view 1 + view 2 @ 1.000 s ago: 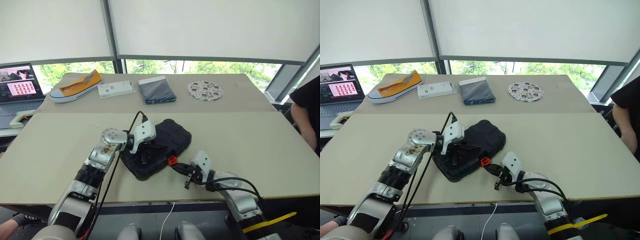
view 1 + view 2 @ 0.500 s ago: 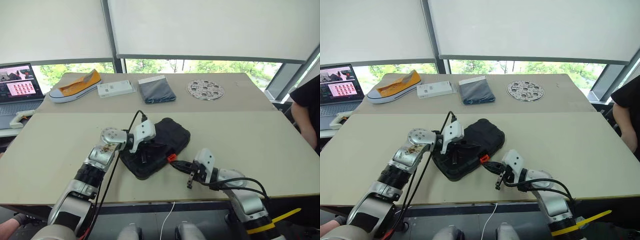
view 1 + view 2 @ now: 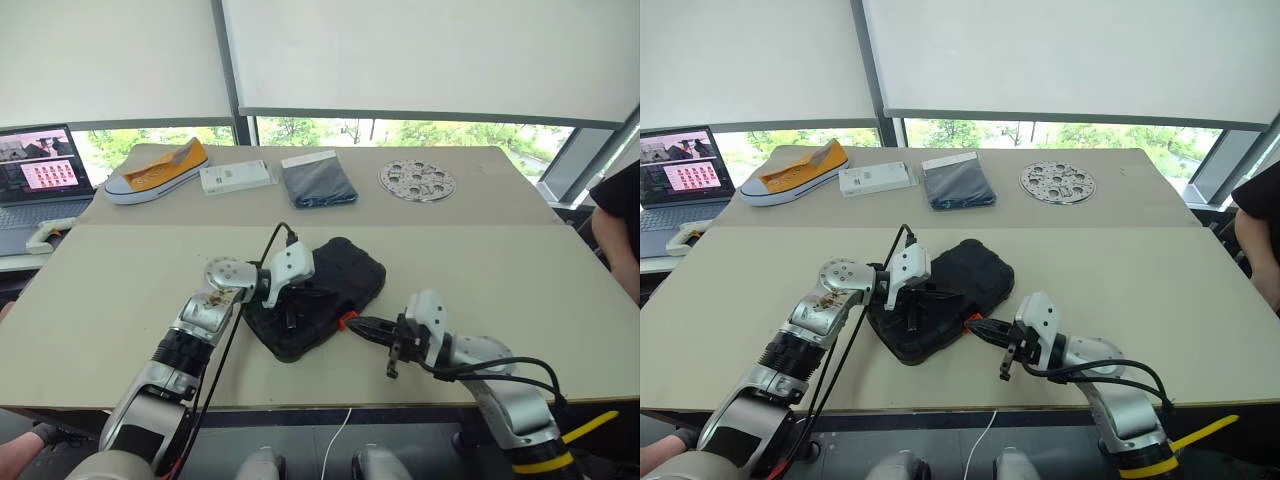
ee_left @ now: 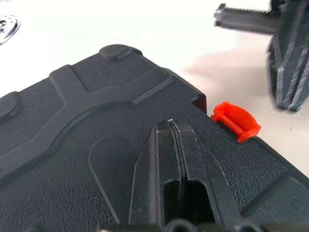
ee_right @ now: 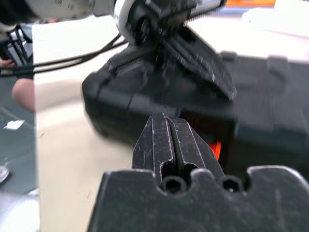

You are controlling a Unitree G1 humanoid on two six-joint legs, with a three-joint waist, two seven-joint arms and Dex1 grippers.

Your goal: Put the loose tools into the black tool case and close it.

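The black tool case (image 3: pixel 340 270) lies shut in the middle of the near table, with its small orange latch (image 3: pixel 346 321) on the edge facing me. The loose tools are out of view. My left gripper (image 4: pixel 173 124) is shut and its tips rest on the case's textured lid, a little way in from the latch (image 4: pixel 235 121). My right gripper (image 3: pixel 358 322) is shut too, holds nothing, and hovers just off the case's edge, pointing at the latch (image 5: pixel 216 149) from the right.
On the far table lie a yellow shoe (image 3: pixel 155 170), a white box (image 3: pixel 236 177), a dark folded cloth (image 3: pixel 318 181) and a perforated metal disc (image 3: pixel 416 180). A laptop (image 3: pixel 35 175) stands at the far left. A person (image 3: pixel 620 215) stands at the right edge.
My right gripper has drawn back from the latch, rising a little and shifting right. The left gripper has stayed pressed on the lid.
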